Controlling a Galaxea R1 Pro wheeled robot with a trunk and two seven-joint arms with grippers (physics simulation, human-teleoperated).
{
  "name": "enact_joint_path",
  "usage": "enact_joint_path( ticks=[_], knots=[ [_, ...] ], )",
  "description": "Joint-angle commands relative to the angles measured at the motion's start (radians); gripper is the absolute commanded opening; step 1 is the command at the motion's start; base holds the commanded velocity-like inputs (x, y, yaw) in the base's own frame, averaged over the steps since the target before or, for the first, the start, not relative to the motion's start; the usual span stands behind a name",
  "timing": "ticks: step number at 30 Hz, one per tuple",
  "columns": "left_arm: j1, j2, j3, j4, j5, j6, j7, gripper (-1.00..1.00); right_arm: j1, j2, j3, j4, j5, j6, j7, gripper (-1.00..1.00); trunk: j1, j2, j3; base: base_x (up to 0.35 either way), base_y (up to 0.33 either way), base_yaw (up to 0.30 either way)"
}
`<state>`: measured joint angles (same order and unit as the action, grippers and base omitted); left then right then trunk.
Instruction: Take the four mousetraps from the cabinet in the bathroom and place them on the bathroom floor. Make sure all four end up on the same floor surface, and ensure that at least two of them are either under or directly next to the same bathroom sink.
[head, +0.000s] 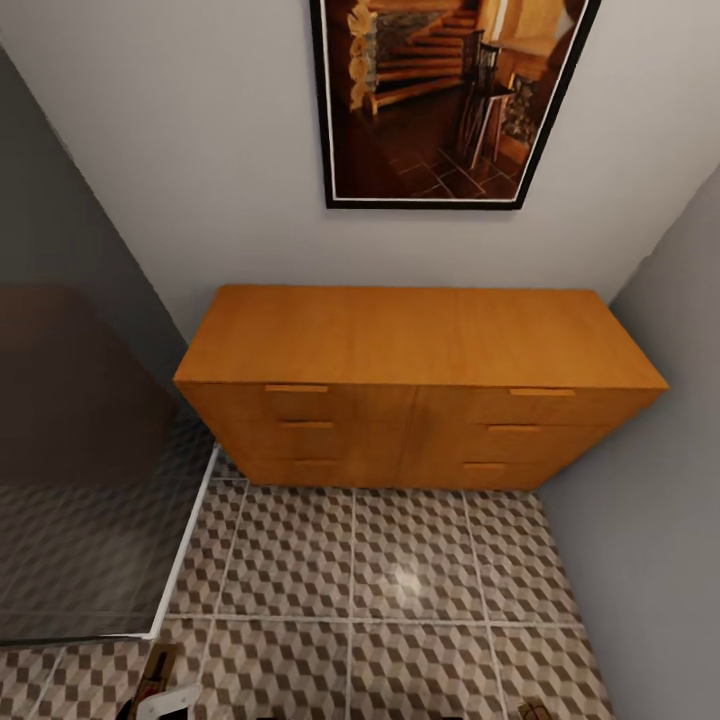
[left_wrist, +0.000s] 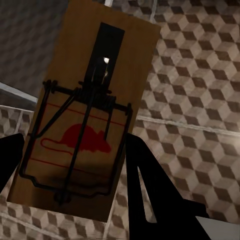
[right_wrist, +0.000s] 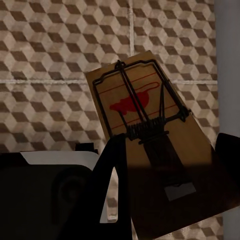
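The orange-brown cabinet (head: 415, 335) stands against the far wall with all its drawers shut and its top bare. In the left wrist view my left gripper (left_wrist: 75, 175) is shut on a tan mousetrap (left_wrist: 95, 75) with a red mouse print and a dark wire bar, held above the bathroom floor (left_wrist: 200, 100). My right gripper (right_wrist: 170, 165) is shut on a second mousetrap (right_wrist: 145, 120), also above the cube-pattern tiles (right_wrist: 50, 50). In the head view both traps peek in at the lower edge, one at the left (head: 157, 672) and one at the right (head: 533, 711).
A glass shower partition (head: 90, 480) with a white base rail runs along the left. A grey wall (head: 650, 520) closes the right side. A framed picture (head: 450, 100) hangs above the cabinet. Tiled floor (head: 400, 580) lies open between me and the cabinet.
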<state>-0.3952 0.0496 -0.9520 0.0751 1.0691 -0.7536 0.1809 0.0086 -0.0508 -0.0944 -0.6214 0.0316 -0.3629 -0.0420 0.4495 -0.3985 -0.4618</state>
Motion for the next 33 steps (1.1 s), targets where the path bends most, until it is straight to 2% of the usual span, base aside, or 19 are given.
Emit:
enact_joint_path(
  ticks=[1, 16, 26, 33],
  knots=[
    [-0.001, -0.001, -0.007, 0.002, -0.005, -0.001, 0.006, -1.00, 0.001, 0.000, 0.001, -0.001, 0.004, -0.001, -0.007, -1.00, 0.001, -0.002, -0.001, 0.000, 0.000, 0.242],
    [-0.001, -0.002, -0.007, 0.002, -0.005, -0.001, 0.006, -1.00, 0.001, 0.001, 0.001, -0.001, 0.005, -0.002, -0.007, -1.00, 0.001, -0.002, -0.001, 0.000, 0.000, 0.034],
    [-0.001, -0.002, -0.007, 0.002, -0.005, -0.001, 0.006, -1.00, 0.001, 0.002, 0.001, -0.001, 0.005, -0.002, -0.007, -1.00, 0.001, -0.002, 0.009, 0.000, 0.000, 0.155],
    [-0.001, -0.002, -0.007, 0.002, -0.005, 0.000, 0.006, -1.00, 0.001, 0.002, 0.002, 0.000, 0.005, -0.033, -0.007, -1.00, 0.001, -0.002, 0.018, 0.000, 0.000, 0.183]
  ],
)
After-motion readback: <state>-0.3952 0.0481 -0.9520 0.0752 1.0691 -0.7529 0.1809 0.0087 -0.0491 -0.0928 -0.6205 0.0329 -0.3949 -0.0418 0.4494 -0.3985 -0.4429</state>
